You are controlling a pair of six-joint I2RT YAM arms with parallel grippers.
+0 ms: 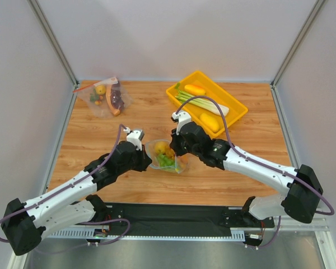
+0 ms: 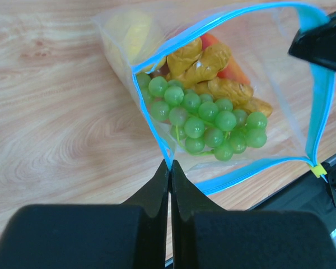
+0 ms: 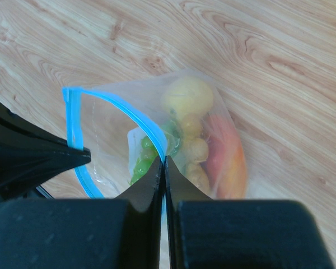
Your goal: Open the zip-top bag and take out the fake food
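Note:
The clear zip-top bag (image 1: 166, 157) with a light-blue zip strip (image 2: 157, 131) lies mid-table, its mouth pulled open. Inside it I see the fake food: a green bunch of grapes (image 2: 204, 119), a lumpy orange piece (image 2: 204, 63), a round yellow fruit (image 3: 186, 96) and a red-orange fruit (image 3: 227, 159). My left gripper (image 2: 169, 163) is shut on one side of the zip strip. My right gripper (image 3: 165, 159) is shut on the opposite side of the strip (image 3: 148, 126). Each gripper's dark finger shows in the other's wrist view.
A second clear bag (image 1: 106, 96) with a red-orange strip and toy pieces lies at the back left. A yellow tray (image 1: 235, 115) at the back right holds a leek and orange and yellow pieces. Grey walls enclose the table.

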